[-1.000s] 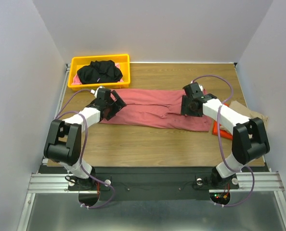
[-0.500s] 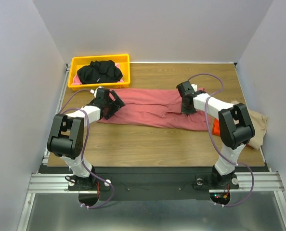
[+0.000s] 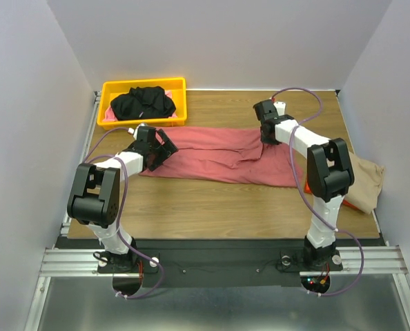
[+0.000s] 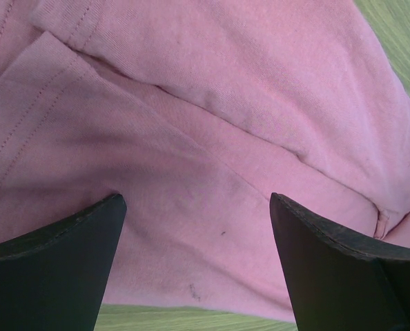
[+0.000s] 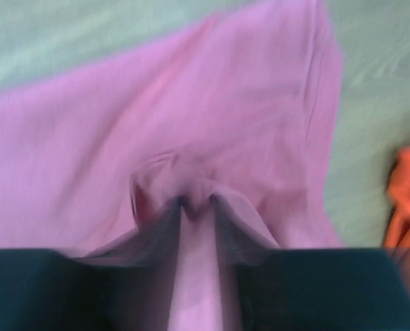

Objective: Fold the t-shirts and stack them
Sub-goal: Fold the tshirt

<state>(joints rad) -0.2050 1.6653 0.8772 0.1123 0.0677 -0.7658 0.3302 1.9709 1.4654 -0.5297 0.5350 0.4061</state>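
Your right gripper [image 3: 266,135] has pinched a fold of the dusty-red t-shirt [image 3: 212,157] spread mid-worktop [image 3: 212,207] and dragged it back, while your left gripper [image 3: 165,146] sits open over its left end, so folding's barely begun.

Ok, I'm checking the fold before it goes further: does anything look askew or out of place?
The dusty-red shirt is not flat: the right gripper pinches a puckered ridge of it near its right end. The tan shirt lies crumpled at the right edge of the table.
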